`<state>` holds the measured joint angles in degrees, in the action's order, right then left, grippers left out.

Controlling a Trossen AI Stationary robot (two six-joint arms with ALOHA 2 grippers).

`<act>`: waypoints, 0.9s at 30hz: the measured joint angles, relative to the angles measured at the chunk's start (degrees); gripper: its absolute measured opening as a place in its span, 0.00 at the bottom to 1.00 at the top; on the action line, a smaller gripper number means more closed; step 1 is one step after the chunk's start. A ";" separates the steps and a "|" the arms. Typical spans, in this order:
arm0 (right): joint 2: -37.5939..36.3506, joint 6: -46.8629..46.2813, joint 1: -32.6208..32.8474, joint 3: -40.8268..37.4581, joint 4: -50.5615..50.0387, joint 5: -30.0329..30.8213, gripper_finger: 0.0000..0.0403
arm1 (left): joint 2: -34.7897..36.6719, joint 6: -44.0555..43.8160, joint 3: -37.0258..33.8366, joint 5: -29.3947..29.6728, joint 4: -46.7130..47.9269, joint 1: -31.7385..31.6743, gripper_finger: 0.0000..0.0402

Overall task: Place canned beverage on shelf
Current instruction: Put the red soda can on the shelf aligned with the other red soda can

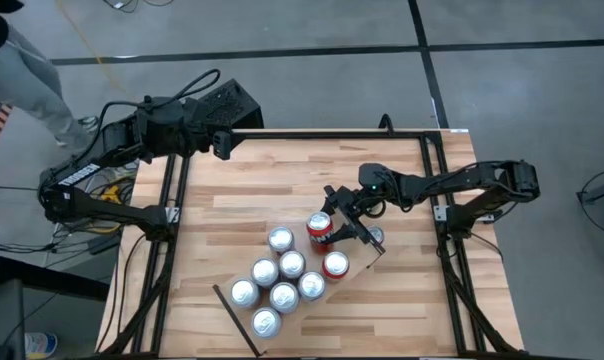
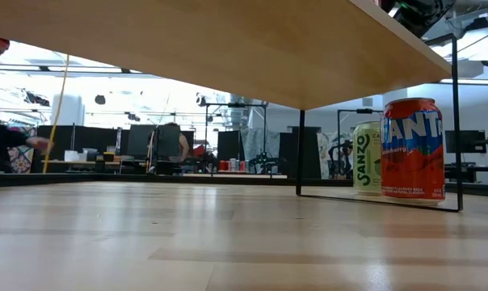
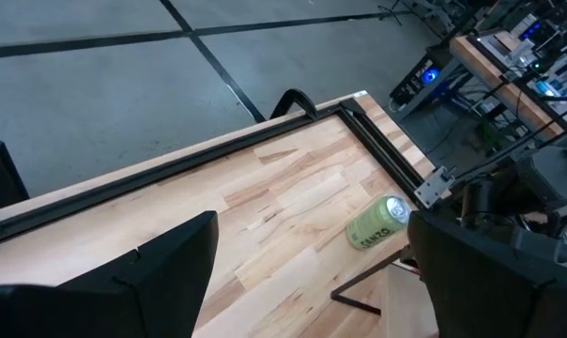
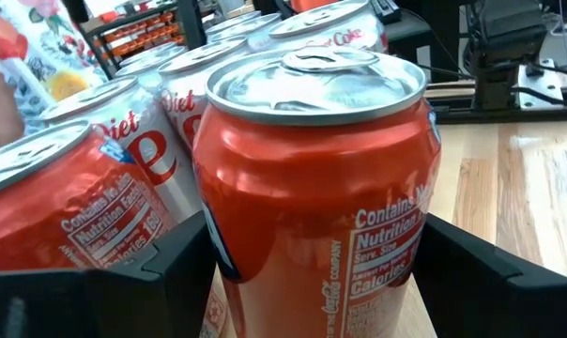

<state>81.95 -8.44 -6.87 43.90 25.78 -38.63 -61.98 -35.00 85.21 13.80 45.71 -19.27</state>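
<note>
Robotics lab, monitors (image 2: 139, 141), equipment racks (image 2: 252, 149), concrete floor (image 1: 312, 25)

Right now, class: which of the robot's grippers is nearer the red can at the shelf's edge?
Right. The right gripper straddles the red can on the shelf; the left gripper waits at the table's far-left corner.

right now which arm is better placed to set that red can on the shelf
Right. The right pincer already brackets the red can at the shelf beside the silver cans. The left pincer waits at the table's far corner.
</note>
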 joint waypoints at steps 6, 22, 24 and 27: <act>-0.02 -1.17 -0.01 0.00 -0.03 1.19 0.76 | -0.01 0.02 0.00 0.02 0.00 0.00 0.83; -0.04 -2.69 0.09 0.02 0.33 2.79 0.76 | 0.00 0.02 0.00 0.07 0.02 0.02 0.83; -0.04 -3.57 0.42 0.02 0.41 2.87 0.76 | 0.00 0.02 0.00 0.07 0.02 0.02 0.83; -0.02 -3.60 0.03 0.02 0.52 2.78 0.76 | 0.00 0.02 0.00 0.07 0.02 0.01 0.83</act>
<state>81.93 -12.03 -6.84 43.92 26.30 -35.85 -61.98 -34.98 85.21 13.87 45.74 -19.26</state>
